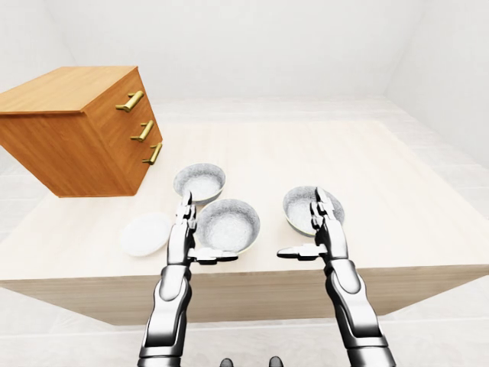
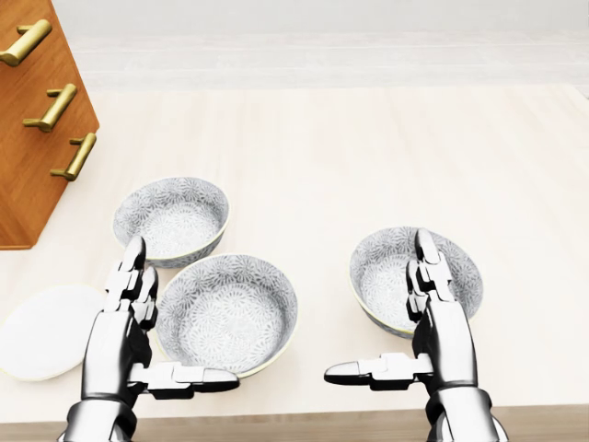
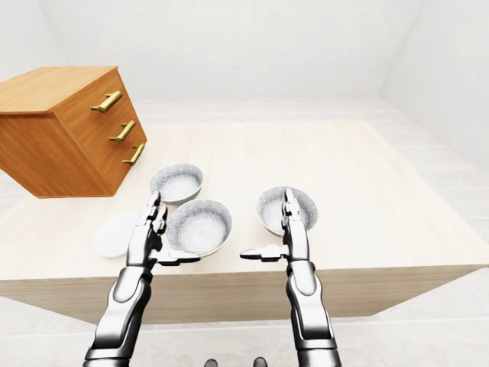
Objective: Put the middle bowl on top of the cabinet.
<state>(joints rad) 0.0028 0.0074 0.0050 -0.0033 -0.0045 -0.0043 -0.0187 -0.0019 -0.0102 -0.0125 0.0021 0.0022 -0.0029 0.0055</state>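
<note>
Three grey patterned bowls sit on the pale wooden table [image 2: 368,138]. The middle bowl [image 2: 227,313] lies near the table's lower edge, touching the left bowl [image 2: 172,219] above it; the right bowl [image 2: 405,276] stands apart. My left hand [image 2: 175,322] is open at the middle bowl's left rim, fingers upright and thumb stretched along its near side. My right hand [image 2: 379,308] is open over the right bowl, with its thumb pointing left. The wooden cabinet [image 1: 69,126] with three brass handles stands on the table at the upper left, and its flat top is bare.
A white plate [image 2: 46,331] lies left of my left hand, below the cabinet. The table's near edge runs just under both hands. Pale floor and white walls surround the table.
</note>
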